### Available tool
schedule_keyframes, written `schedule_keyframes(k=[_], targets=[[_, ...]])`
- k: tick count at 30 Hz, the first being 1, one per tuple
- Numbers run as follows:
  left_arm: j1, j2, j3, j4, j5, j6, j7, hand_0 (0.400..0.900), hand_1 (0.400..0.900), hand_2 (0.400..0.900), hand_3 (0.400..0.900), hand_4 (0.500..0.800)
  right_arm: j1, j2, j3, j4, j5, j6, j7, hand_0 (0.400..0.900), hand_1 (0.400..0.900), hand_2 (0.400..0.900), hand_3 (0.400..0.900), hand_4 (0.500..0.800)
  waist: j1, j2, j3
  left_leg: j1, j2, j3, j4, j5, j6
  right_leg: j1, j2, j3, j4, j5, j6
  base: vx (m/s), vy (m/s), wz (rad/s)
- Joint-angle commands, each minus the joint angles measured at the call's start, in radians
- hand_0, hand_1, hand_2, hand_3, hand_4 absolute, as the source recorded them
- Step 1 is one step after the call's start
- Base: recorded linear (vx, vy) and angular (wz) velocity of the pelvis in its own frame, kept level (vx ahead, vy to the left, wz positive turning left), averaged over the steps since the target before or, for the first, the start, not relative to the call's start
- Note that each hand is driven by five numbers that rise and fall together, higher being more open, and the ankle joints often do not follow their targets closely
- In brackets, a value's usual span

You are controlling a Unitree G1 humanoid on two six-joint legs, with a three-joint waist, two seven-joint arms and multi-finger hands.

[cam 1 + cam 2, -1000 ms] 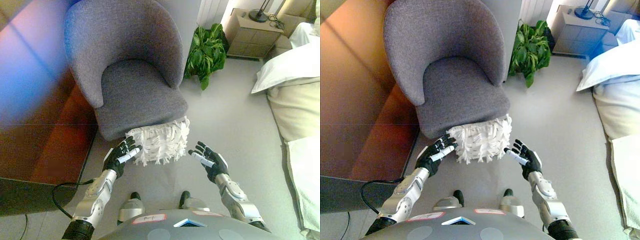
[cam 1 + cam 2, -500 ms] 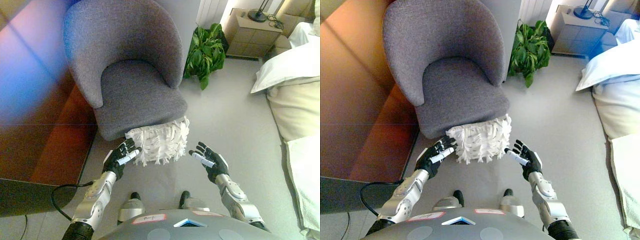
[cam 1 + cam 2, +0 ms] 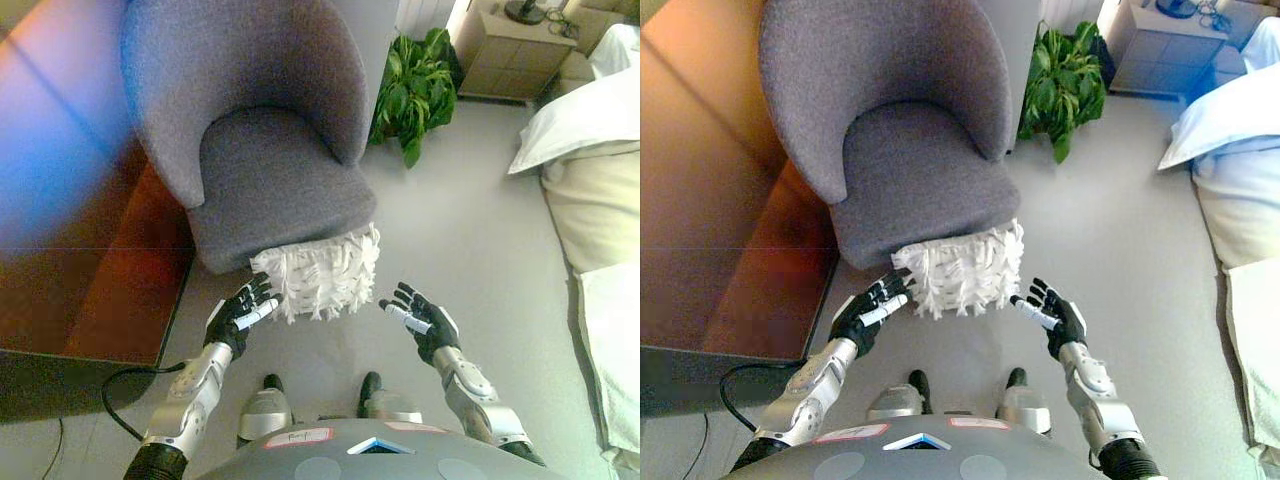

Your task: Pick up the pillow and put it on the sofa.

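A white shaggy pillow [image 3: 318, 272] leans against the front edge of the grey armchair [image 3: 270, 185], its lower edge near the floor. My left hand [image 3: 238, 315] is open just left of the pillow's lower left corner, fingertips close to it or touching it. My right hand [image 3: 423, 321] is open to the right of the pillow, a small gap away from it. Neither hand holds anything.
A wooden cabinet [image 3: 90, 260] stands close on the left. A green potted plant [image 3: 410, 95] is behind the chair on the right, with a nightstand [image 3: 510, 45] beyond. A bed with pillows [image 3: 590, 180] runs along the right side. Grey floor [image 3: 470, 230] lies between.
The camera has shifted a little, so the whole scene sits slightly higher. Both hands keep the same pose beside the pillow.
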Motion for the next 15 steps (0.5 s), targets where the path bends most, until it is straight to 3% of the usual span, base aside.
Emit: schedule_keyframes(k=[1,3,5,8,10,12,13,15], targets=[[-0.030,0.009,0.017,-0.112,-0.057,-0.116,-0.034,0.900,0.900,0.900,0.900,0.800,-0.027,-0.092,-0.041,-0.101,-0.021,-0.079,0.028,0.900,0.900,0.900,0.900,0.800,0.010,-0.018,0.032,-0.153,0.094,-0.080,0.436,0.065,-0.036,0.001,0.022,-0.005,0.039,-0.025,-0.037,0.10,-0.073,-0.13],[-0.021,0.003,0.027,-0.116,-0.085,-0.117,-0.043,0.900,0.900,0.900,0.900,0.800,-0.020,-0.097,-0.045,-0.090,-0.017,-0.091,0.035,0.900,0.900,0.900,0.900,0.800,0.025,-0.022,0.054,-0.183,0.088,-0.074,0.423,0.071,-0.030,0.031,0.026,0.004,0.035,-0.033,-0.036,0.20,-0.010,-0.14],[-0.002,-0.005,0.040,-0.126,-0.076,-0.127,-0.060,0.900,0.900,0.900,0.900,0.800,-0.013,-0.090,-0.051,-0.090,-0.022,-0.092,0.039,0.900,0.900,0.900,0.900,0.800,0.039,-0.009,0.059,-0.153,0.075,-0.042,0.290,0.089,-0.028,0.058,0.040,0.007,0.031,-0.050,-0.025,0.28,0.080,-0.14],[0.022,-0.009,0.035,-0.121,-0.070,-0.146,-0.063,0.900,0.900,0.900,0.900,0.800,0.018,-0.085,-0.054,-0.110,-0.044,-0.096,0.051,0.900,0.900,0.900,0.900,0.800,0.054,0.042,0.054,-0.160,0.075,-0.013,0.010,0.206,-0.056,0.092,0.089,0.030,0.024,-0.080,-0.014,0.31,0.120,-0.20],[0.022,-0.009,0.035,-0.121,-0.070,-0.146,-0.063,0.900,0.900,0.900,0.900,0.800,0.019,-0.085,-0.054,-0.110,-0.044,-0.095,0.051,0.900,0.900,0.900,0.900,0.800,0.055,0.040,0.059,-0.150,0.072,-0.012,0.004,0.207,-0.057,0.100,0.086,0.030,0.024,-0.082,-0.013,0.17,0.061,-0.17],[0.041,-0.024,0.027,-0.099,-0.070,-0.173,-0.075,0.900,0.900,0.900,0.900,0.800,0.044,-0.089,-0.054,-0.114,-0.050,-0.105,0.071,0.900,0.900,0.900,0.900,0.800,0.087,0.066,0.064,-0.216,0.071,-0.010,-0.109,0.317,-0.087,0.165,0.130,0.068,0.025,-0.123,-0.026,0.56,0.168,-0.60],[0.051,-0.034,0.024,-0.099,-0.068,-0.189,-0.081,0.900,0.900,0.900,0.900,0.800,0.045,-0.096,-0.049,-0.110,-0.055,-0.115,0.088,0.900,0.900,0.900,0.900,0.800,0.094,0.059,0.068,-0.229,0.067,0.007,-0.095,0.299,-0.097,0.192,0.132,0.066,0.038,-0.163,-0.034,0.61,0.184,-0.61],[0.053,-0.036,0.022,-0.106,-0.070,-0.193,-0.065,0.900,0.900,0.900,0.900,0.800,0.044,-0.095,-0.044,-0.111,-0.064,-0.115,0.096,0.900,0.900,0.900,0.900,0.800,0.088,0.056,0.071,-0.220,0.074,0.051,-0.088,0.273,-0.085,0.200,0.121,0.050,0.079,-0.200,-0.038,0.36,0.135,-0.20]])
